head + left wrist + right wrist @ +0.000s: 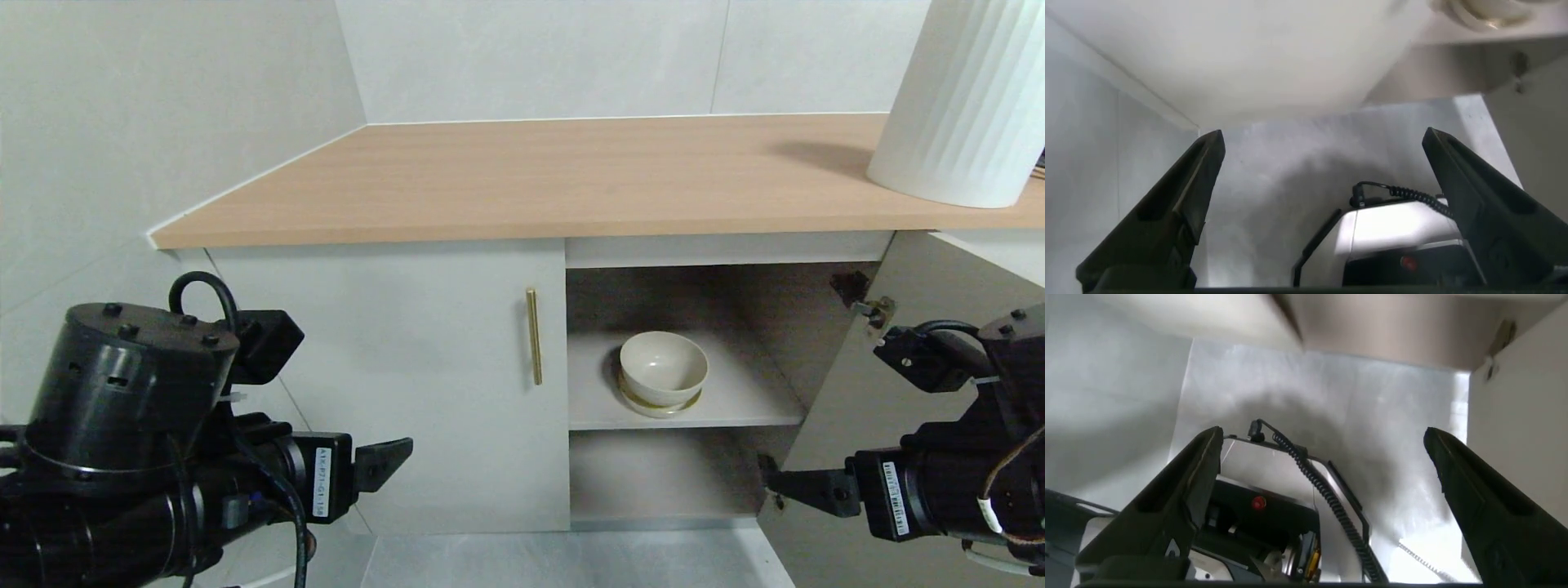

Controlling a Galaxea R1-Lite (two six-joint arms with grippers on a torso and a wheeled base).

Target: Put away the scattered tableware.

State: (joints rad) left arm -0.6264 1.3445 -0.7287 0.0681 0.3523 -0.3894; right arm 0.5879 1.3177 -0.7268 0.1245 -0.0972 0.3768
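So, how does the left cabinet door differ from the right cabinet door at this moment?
The pale grey left cabinet door is shut flat; the pale grey right cabinet door is swung open, exposing a shelf. The left door shows its outer face with a slim gold bar handle; the right door shows its inner face with metal hinges. Both are plain flat panels under the wooden countertop.

Head: up high, looking forward and down, close on the cabinet point(392, 367).
Left wrist: low, aimed at the floor point(1290, 163).
Right wrist: low, floor again.
Shared: floor by cabinet.
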